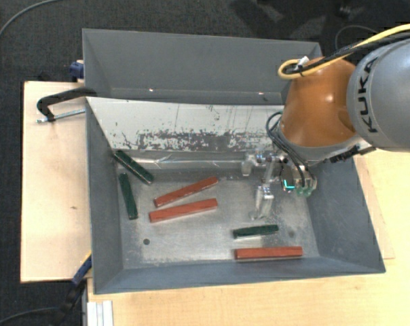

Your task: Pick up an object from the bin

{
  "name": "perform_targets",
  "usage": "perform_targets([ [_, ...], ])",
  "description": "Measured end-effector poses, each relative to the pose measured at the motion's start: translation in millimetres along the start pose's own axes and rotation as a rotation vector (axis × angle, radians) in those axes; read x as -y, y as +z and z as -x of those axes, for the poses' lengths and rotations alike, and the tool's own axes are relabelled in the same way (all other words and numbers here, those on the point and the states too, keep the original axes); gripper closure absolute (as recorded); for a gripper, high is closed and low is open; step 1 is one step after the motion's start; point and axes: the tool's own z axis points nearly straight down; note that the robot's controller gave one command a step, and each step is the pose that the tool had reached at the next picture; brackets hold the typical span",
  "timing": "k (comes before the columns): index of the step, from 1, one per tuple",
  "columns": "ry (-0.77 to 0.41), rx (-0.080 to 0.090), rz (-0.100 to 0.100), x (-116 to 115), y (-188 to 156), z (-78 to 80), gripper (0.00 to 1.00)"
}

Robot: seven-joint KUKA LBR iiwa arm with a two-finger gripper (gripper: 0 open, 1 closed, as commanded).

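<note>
**Gripper low in the lower right of the bin (102, 236), over a green stick**
The gripper (265, 206) hung just above the short dark green stick (254, 231), probably lined up to take it. Whether it was released or clenched could not be told. A red-brown stick (268, 252) lay beside the green one, nearer the frame's bottom edge.

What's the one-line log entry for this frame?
claw: right half of bin | nearest: dark green bar | beyond: red-brown bar by front wall | left: four more bars

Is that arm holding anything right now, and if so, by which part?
Nothing seems to be held. The gripper hangs bare, close to a dark green bar lying flat on the floor of the bin.
</note>
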Motion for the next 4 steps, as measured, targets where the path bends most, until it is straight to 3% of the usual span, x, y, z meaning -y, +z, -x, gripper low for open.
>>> perform_targets([
  [1, 0.112, 0.002, 0.002, -55.8, 74.0, -11.7, 0.0],
  [2, 0.119, 0.017, 0.005, -120.6, 75.2, 36.5, 0.0],
  [3, -0.448, 0.012, -0.001, -176.1, 73.6, -35.0, 0.0],
  [4, -0.229, 0.011, -0.001, -214.2, 62.4, 0.9, 0.0],
])
